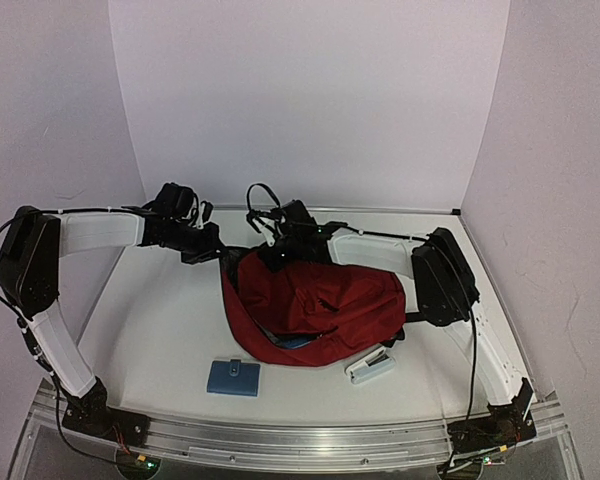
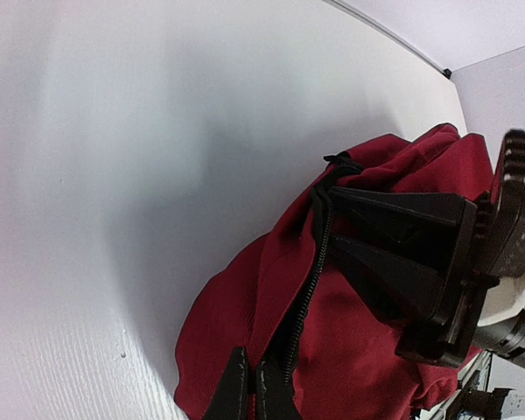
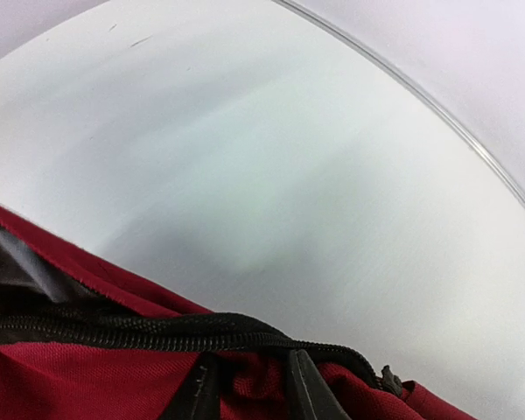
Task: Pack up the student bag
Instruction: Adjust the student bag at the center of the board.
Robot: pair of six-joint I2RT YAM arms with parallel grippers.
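while the student bag (image 1: 320,300) lies slumped in the middle of the table (image 1: 160,340), both arms reach to its far edge. the left gripper (image 1: 212,250) has its jaws almost together, pinching the zippered rim at the far left corner. just right of it the right gripper (image 1: 280,252) clamps the same rim, fabric bunched between its fingers (image 3: 308,389). a blue wallet (image 1: 233,377) and a small white object (image 1: 370,365) lie on the near side.

Lab robot cell: white table (image 1: 160,335), blank walls (image 1: 310,100), aluminium rail (image 1: 310,440).
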